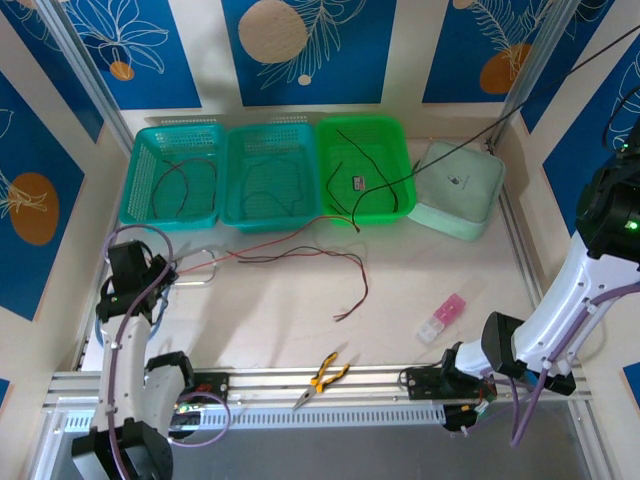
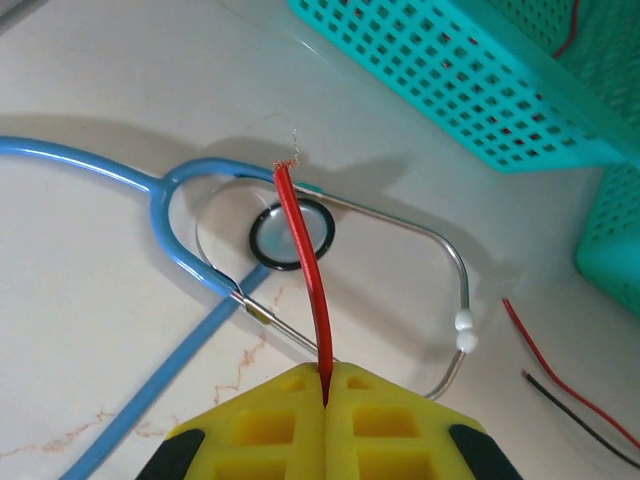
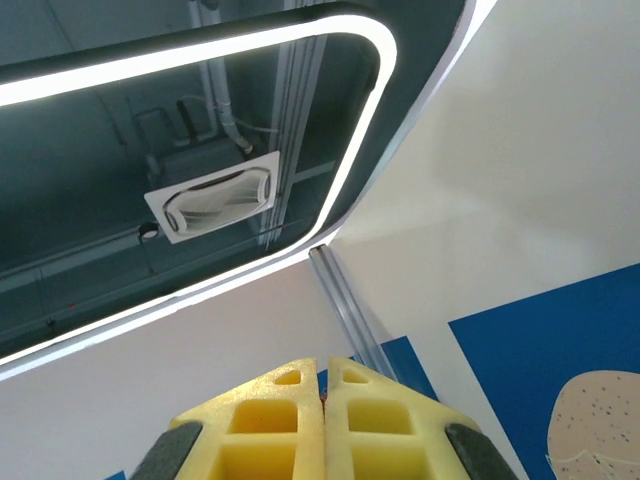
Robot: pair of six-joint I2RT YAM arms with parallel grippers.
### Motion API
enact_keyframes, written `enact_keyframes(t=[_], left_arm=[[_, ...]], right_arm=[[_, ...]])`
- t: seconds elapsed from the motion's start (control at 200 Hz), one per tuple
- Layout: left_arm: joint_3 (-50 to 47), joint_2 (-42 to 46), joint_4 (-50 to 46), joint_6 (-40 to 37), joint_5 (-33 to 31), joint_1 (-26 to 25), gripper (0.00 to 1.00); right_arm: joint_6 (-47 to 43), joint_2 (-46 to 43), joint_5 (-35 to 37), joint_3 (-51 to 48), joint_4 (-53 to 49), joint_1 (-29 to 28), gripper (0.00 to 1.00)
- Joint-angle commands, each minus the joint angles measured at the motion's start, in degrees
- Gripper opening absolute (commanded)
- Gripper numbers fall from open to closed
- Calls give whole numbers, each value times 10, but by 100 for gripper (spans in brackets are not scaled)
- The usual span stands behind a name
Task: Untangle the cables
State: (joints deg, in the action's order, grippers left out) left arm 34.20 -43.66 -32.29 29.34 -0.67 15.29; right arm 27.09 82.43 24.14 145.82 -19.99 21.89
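Two wires trailed across the tabletop from my left side: the red cable and a dark brown cable close beside it, though I could not tell whether they actually crossed. My left gripper had its jaws pressed together on the red one near its end. A short length stood out past the fingertips, its frayed tip hanging over the ring of a blue stethoscope on the table beneath. I judged that hold deliberate, since pinching close to the end gave me a free tail to draw clear of its neighbour. More wires lay in the teal basket and the green basket, well apart from the jaws. My right gripper had its pads together on a thin cable and was tipped up toward the ceiling light, drawing that cable up away from the others, I supposed. Yellow pliers rested by the near rail.
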Motion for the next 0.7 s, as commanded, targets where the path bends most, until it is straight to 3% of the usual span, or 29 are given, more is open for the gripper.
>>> enact_keyframes(t=[0.0,0.125,0.36,0.495,0.605,0.695], left_arm=[[-9,-3,30,9,6,14,0],[-13,-10,44,4,7,56,0],[4,-29,62,17,75,56,0],[-5,-33,64,-13,8,60,0],[-1,-57,66,-22,35,71,0],[-8,-55,81,-14,17,81,0]], right_arm=[[31,-1,14,8,25,14,0],[33,5,20,11,43,31,0],[64,-10,-1,-15,28,40,0],[49,-3,-2,-18,37,40,0],[55,2,-6,-5,34,45,0],[49,2,6,-2,37,45,0]])
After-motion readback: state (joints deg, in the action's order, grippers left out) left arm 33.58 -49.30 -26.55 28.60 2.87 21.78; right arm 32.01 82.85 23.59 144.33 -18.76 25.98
